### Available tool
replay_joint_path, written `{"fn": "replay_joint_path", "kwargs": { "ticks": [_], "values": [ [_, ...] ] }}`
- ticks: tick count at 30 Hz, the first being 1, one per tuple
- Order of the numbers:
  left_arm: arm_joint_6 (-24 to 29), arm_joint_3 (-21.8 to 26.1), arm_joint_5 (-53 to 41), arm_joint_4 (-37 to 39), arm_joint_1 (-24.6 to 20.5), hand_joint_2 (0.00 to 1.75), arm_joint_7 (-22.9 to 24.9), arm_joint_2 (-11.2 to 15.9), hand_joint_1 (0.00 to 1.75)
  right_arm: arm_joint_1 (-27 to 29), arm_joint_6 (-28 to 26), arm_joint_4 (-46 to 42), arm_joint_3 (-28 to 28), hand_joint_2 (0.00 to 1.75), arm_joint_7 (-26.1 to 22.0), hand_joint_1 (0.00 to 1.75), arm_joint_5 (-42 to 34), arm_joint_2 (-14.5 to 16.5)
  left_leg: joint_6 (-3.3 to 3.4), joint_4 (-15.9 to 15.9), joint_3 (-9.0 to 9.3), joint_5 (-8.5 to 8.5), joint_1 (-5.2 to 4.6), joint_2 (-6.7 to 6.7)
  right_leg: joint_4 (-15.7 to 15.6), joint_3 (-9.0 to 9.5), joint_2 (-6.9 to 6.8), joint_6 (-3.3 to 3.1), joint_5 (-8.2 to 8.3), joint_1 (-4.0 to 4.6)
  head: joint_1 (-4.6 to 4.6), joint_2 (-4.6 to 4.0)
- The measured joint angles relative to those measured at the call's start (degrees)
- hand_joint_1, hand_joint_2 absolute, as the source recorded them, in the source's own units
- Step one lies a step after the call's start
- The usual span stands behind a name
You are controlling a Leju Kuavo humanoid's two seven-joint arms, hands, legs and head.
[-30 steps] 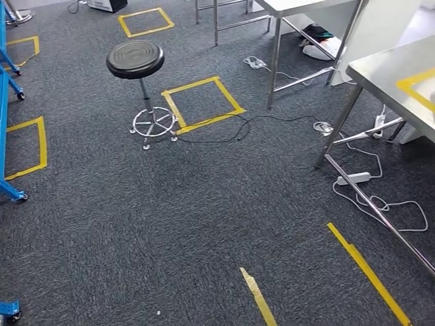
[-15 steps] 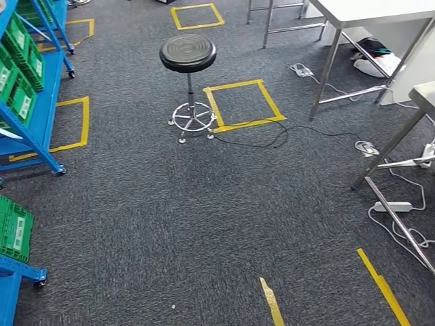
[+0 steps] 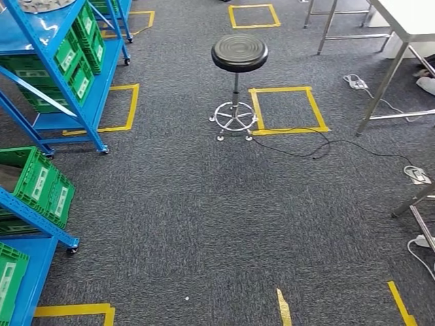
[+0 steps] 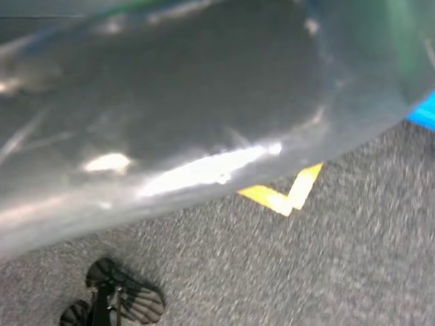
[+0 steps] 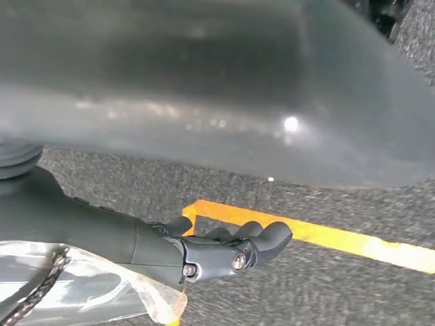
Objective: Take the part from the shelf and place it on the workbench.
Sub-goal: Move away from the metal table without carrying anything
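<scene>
Right hand: in the right wrist view the dark-fingered right hand (image 5: 225, 255) hangs over grey carpet by a yellow tape line (image 5: 328, 236); fingers loosely curled together, grasping nothing that shows.
Left hand: the left wrist view shows blurred silver arm cover, carpet and a yellow tape corner (image 4: 287, 193); its state I cannot tell.
Change, head view: across the last second the whole picture has slid right, so the robot has turned left; the blue steel shelf rack (image 3: 61, 81) with green plastic bins (image 3: 77, 51) has come into view along the left edge.
Meaning: judged from this, the robot is approaching the shelf; nothing is picked yet.
Part: not identifiable; a pale round thing on the rack's top level at the top-left corner is too cropped to name.
Around: black round stool (image 3: 239, 54) beside a yellow tape square (image 3: 287, 109); black cable (image 3: 328, 144); white workbench (image 3: 410, 17) at the top-right corner.
In the way: open carpet lies towards the rack; stool and cable stand well apart.
</scene>
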Motion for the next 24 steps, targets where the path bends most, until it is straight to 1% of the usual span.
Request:
{"fn": "replay_joint_path", "kwargs": {
  "ticks": [1, 2, 4, 5, 6, 7, 8, 9, 10, 11, 12, 13, 14, 15, 16, 17, 18, 19, 20, 21, 22, 23, 24],
  "values": [
    [0.0, 0.0, 0.0, 0.0, 0.0, 0.00, 0.0, 0.0, 0.00, 0.0, 0.0, 0.0, 0.0, 0.00, 0.0, 0.00, 0.0, 0.0, 0.28, -2.5, 1.32, 0.79, -0.11, 0.82, 0.2, 0.14, -0.60, 0.40, -0.32, 0.06, 0.03, 0.00],
    [-0.1, 0.0, 0.0, 0.0, 0.0, 0.00, 0.0, 0.1, 0.00, -0.1, 0.0, 0.1, 0.1, 0.00, 0.0, 0.00, 0.0, -0.1, 0.74, -3.6, 1.84, 0.93, -0.28, 1.18, 0.4, 0.29, -1.15, 0.78, -0.59, 0.15, 0.08, 0.00],
    [-0.1, 0.0, 0.0, 0.1, 0.2, 0.00, 0.0, 0.2, 0.00, -0.3, 0.0, 0.1, 0.3, 0.00, 0.0, 0.00, 0.0, -0.1, 1.85, -3.5, 1.63, 0.77, -0.53, 0.00, 0.4, 0.68, -2.19, 1.35, -0.93, 0.12, 0.18, 0.00],
    [0.0, 0.0, 0.0, 0.1, 0.3, 0.00, 0.1, 0.3, 0.00, -0.4, 0.0, 0.1, 0.3, 0.00, 0.0, 0.00, 0.0, -0.1, 2.25, -3.6, 1.59, 0.81, -0.52, -0.60, 0.7, 0.69, -1.74, 1.70, -1.33, -0.03, 0.22, 0.00],
    [0.1, 0.0, 0.0, 0.1, 0.3, 0.00, 0.2, 0.5, 0.00, -0.5, 0.0, 0.2, 0.3, 0.00, -0.1, 0.00, 0.1, -0.1, 2.63, -3.6, 1.57, 0.88, -0.51, -1.19, 1.6, 0.26, -0.48, 1.99, -2.17, -0.23, 0.25, 0.00],
    [0.2, 0.0, -0.1, 0.1, 0.2, 0.00, 0.4, 0.6, 0.00, -0.5, 0.0, 0.2, 0.4, 0.00, -0.1, 0.00, 0.1, -0.1, 3.01, -3.7, 1.59, 0.96, -0.48, -1.79, 3.9, -0.82, 1.21, 2.22, -3.60, -0.41, 0.28, 0.00],
    [0.3, 0.0, -0.2, 0.1, 0.0, 0.00, 0.6, 0.7, 0.00, -0.5, 0.1, 0.3, 0.4, 0.00, -0.1, 0.00, 0.2, -0.1, 3.30, -3.7, 1.55, 1.01, -0.51, -2.42, 7.3, -2.56, 3.14, 2.36, -5.47, -0.56, 0.32, 0.00],
    [0.4, 0.0, -0.3, 0.1, -0.1, 0.00, 0.8, 0.7, 0.00, -0.4, 0.2, 0.4, 0.5, 0.00, -0.1, 0.00, 0.3, -0.1, 3.50, -3.7, 1.49, 1.01, -0.62, -3.09, 11.7, -4.77, 4.28, 2.31, -7.39, -0.59, 0.33, 0.00],
    [0.5, 0.0, -0.4, 0.1, -0.2, 0.00, 1.0, 0.7, 0.00, -0.4, 0.2, 0.4, 0.6, 0.00, -0.1, 0.00, 0.4, -0.1, 3.63, -3.7, 1.46, 0.99, -0.74, -3.82, 15.7, -6.95, 4.78, 2.21, -8.77, -0.55, 0.32, 0.00],
    [0.5, 0.0, -0.4, 0.1, -0.2, 0.00, 1.0, 0.7, 0.00, -0.3, 0.3, 0.5, 0.7, 0.00, -0.1, 0.00, 0.4, -0.1, 3.69, -3.7, 1.46, 0.97, -0.87, -4.58, 18.3, -8.51, 5.00, 2.03, -9.11, -0.50, 0.31, 0.00],
    [0.6, 0.0, -0.4, 0.1, -0.2, 0.00, 1.1, 0.8, 0.00, -0.2, 0.3, 0.6, 0.7, 0.00, -0.1, 0.00, 0.5, -0.1, 3.73, -3.7, 1.50, 0.96, -1.00, -5.42, 18.5, -9.05, 5.16, 1.75, -8.21, -0.45, 0.31, 0.00],
    [0.6, 0.0, -0.4, 0.1, -0.2, 0.00, 1.1, 0.8, 0.00, -0.2, 0.3, 0.6, 0.8, 0.00, -0.1, 0.00, 0.5, -0.1, 3.74, -3.7, 1.58, 0.95, -1.08, -6.27, 16.2, -8.35, 5.45, 1.41, -6.17, -0.40, 0.29, 0.00],
    [0.6, 0.0, -0.5, 0.1, -0.2, 0.00, 1.2, 0.8, 0.00, -0.2, 0.3, 0.7, 0.8, 0.00, -0.1, 0.00, 0.6, -0.1, 3.73, -3.6, 1.66, 0.94, -1.11, -7.11, 12.3, -6.82, 6.28, 1.04, -3.58, -0.33, 0.30, 0.00],
    [0.5, 0.0, -0.5, 0.2, -0.3, 0.00, 1.2, 0.7, 0.00, -0.2, 0.3, 0.7, 0.8, 0.00, -0.1, 0.00, 0.6, -0.2, 3.67, -3.6, 1.66, 0.92, -1.15, -7.93, 8.1, -5.07, 7.89, 0.64, -1.51, -0.31, 0.27, 0.00],
    [0.5, 0.0, -0.5, 0.2, -0.4, 0.00, 1.4, 0.7, 0.00, -0.2, 0.3, 0.7, 0.8, 0.00, -0.1, 0.00, 0.7, -0.2, 3.53, -3.6, 1.57, 0.91, -1.10, -8.66, 4.7, -3.58, 9.31, 0.38, -0.24, -0.33, 0.26, 0.00],
    [0.5, 0.0, -0.5, 0.2, -0.4, 0.00, 1.5, 0.7, 0.00, -0.2, 0.3, 0.7, 0.8, 0.00, -0.1, 0.00, 0.7, -0.2, 3.29, -3.5, 1.37, 0.96, -0.98, -9.38, 2.7, -2.57, 10.40, 0.24, 0.21, -0.30, 0.27, 0.00],
    [0.5, 0.0, -0.5, 0.2, -0.4, 0.00, 1.6, 0.6, 0.00, -0.2, 0.4, 0.7, 0.8, 0.00, -0.1, 0.00, 0.8, -0.3, 2.93, -3.5, 1.13, 1.07, -0.81, -10.11, 1.9, -2.07, 10.79, 0.16, 0.04, -0.27, 0.26, 0.00],
    [0.5, 0.0, -0.6, 0.3, -0.4, 0.00, 1.7, 0.7, 0.00, -0.2, 0.4, 0.8, 0.9, 0.00, -0.1, 0.00, 0.9, -0.3, 2.50, -3.6, 0.90, 1.24, -0.64, -10.87, 1.5, -1.77, 10.17, 0.11, 0.05, -0.21, 0.29, 0.00],
    [0.6, 0.0, -0.6, 0.3, -0.3, 0.00, 1.7, 0.7, 0.00, -0.2, 0.4, 0.8, 0.9, 0.00, 0.0, 0.00, 1.0, -0.3, 2.16, -3.6, 0.74, 1.23, -0.51, -10.80, 1.2, -1.46, 9.41, -0.04, 0.22, -0.21, 0.27, 0.00],
    [0.6, 0.0, -0.6, 0.3, -0.3, 0.00, 1.8, 0.9, 0.00, -0.2, 0.4, 0.8, 0.9, 0.00, 0.0, 0.00, 1.1, -0.3, 1.88, -3.1, 0.46, 0.81, -0.55, -9.65, 0.7, -1.18, 8.62, -0.27, 0.41, -0.26, 0.20, 0.00],
    [0.7, 0.0, -0.6, 0.3, -0.4, 0.00, 1.9, 1.0, 0.00, -0.2, 0.4, 0.9, 1.0, 0.00, 0.0, 0.00, 1.2, -0.3, 1.63, -1.6, -0.22, -0.23, -0.65, -7.92, 0.2, -0.89, 7.69, -0.56, 0.57, -0.31, 0.11, 0.00],
    [0.8, 0.0, -0.7, 0.3, -0.6, 0.00, 2.0, 1.0, 0.00, -0.1, 0.4, 0.9, 1.1, 0.00, 0.1, 0.00, 1.2, -0.3, 1.43, 1.1, -1.40, -1.87, -0.70, -5.80, -0.1, -0.65, 6.72, -0.78, 0.63, -0.32, 0.02, 0.00],
    [0.8, 0.0, -0.7, 0.3, -0.9, 0.00, 2.1, 1.0, 0.00, -0.1, 0.5, 0.9, 1.1, 0.00, 0.1, 0.00, 1.3, -0.3, 1.15, 4.7, -3.06, -3.75, -0.70, -4.26, -0.2, -0.51, 5.78, -0.95, 0.53, -0.24, -0.03, 0.00]
  ]
}}
